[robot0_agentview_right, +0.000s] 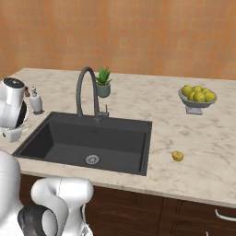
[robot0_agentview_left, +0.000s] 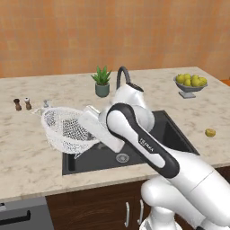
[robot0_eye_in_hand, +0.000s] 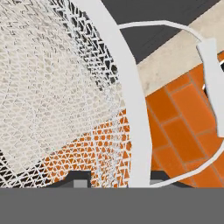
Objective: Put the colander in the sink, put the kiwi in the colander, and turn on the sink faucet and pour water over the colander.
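One colander (robot0_agentview_left: pixel 65 130) hangs tilted at the sink's (robot0_agentview_left: pixel 173 134) left edge; the pincer's (robot0_eye_in_hand: pixel 114 181) grip is unclear.

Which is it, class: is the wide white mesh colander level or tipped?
Tipped. The white mesh colander hangs tilted above the dark sink's left edge, its opening turned sideways; the hand view looks along its slanted rim.

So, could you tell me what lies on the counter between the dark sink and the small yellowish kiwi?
Nothing: bare beige marble counter separates the dark rectangular sink from the small yellowish kiwi, clearest in the right base view.
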You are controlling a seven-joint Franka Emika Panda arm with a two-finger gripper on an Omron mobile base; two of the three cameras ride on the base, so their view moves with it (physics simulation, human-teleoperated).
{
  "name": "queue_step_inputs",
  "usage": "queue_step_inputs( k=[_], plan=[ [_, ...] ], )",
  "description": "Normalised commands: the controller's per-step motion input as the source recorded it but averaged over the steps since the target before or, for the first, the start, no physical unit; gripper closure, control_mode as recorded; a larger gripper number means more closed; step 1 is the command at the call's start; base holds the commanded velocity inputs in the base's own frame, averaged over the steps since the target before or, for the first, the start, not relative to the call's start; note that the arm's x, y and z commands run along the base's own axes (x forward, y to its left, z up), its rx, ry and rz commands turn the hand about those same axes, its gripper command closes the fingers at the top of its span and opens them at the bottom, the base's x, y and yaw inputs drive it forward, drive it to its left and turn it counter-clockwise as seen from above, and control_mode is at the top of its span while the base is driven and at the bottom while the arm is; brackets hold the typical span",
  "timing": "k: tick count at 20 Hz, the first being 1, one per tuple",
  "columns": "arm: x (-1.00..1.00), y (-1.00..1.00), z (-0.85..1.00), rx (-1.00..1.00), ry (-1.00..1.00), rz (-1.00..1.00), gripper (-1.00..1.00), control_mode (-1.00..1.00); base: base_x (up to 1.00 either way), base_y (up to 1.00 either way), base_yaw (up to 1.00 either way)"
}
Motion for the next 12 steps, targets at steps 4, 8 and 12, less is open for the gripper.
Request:
queue_step_inputs(
  k=[4,8,12],
  plan=[
    [-0.33,-0.71,0.34,0.00,0.05,0.07,1.00,-1.00,0.00,0.00,0.00],
    [-0.31,-0.68,0.31,0.00,0.09,0.20,1.00,-1.00,0.00,0.00,0.00],
    [-0.28,-0.78,0.19,0.00,0.04,0.19,1.00,-1.00,0.00,0.00,0.00]
  ],
)
